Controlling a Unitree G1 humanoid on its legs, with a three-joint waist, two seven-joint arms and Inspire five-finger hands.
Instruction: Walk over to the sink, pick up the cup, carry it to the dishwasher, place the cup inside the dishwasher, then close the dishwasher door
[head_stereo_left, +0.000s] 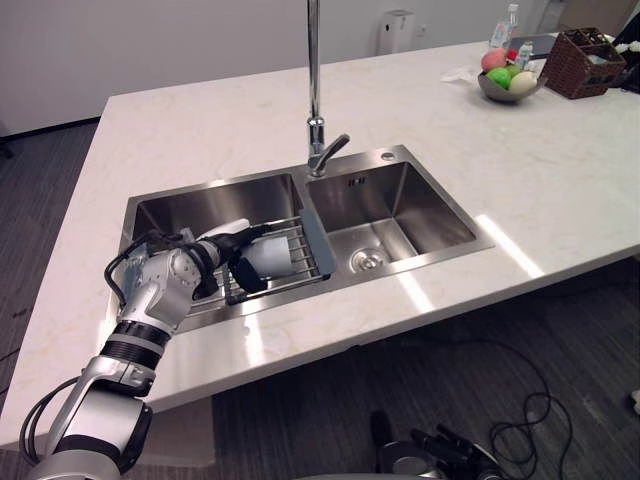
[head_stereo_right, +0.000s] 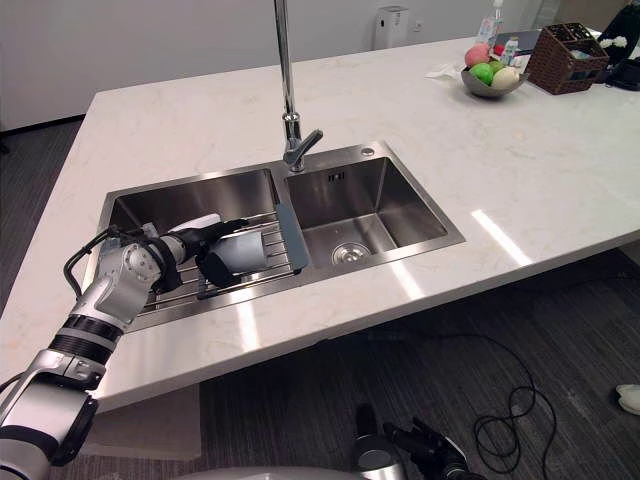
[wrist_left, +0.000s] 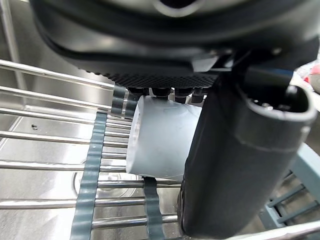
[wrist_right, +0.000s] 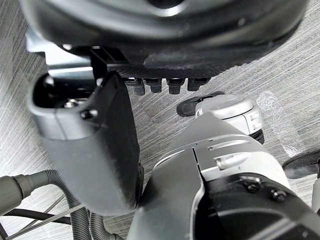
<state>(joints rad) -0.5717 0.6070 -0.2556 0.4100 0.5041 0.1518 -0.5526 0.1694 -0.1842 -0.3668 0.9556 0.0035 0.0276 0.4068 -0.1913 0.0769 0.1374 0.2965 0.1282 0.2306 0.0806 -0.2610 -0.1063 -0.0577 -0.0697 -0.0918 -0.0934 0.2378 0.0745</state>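
1 pale grey cup (head_stereo_left: 270, 256) lies sideways on the wire rack (head_stereo_left: 308, 240) in the steel double sink (head_stereo_left: 400, 205), centre left. Dark left hand (head_stereo_left: 213, 262) has fingers and thumb open round it: pickup step. Next move, likely: close grip firmly, lift clear. Right hand (head_stereo_left: 440, 442) at bottom edge, fingers loosely straight. White stone counter (head_stereo_left: 250, 110), chrome faucet (head_stereo_left: 314, 100); fruit bowl (head_stereo_left: 510, 82) and brown wicker basket (head_stereo_left: 585, 62) upper right.
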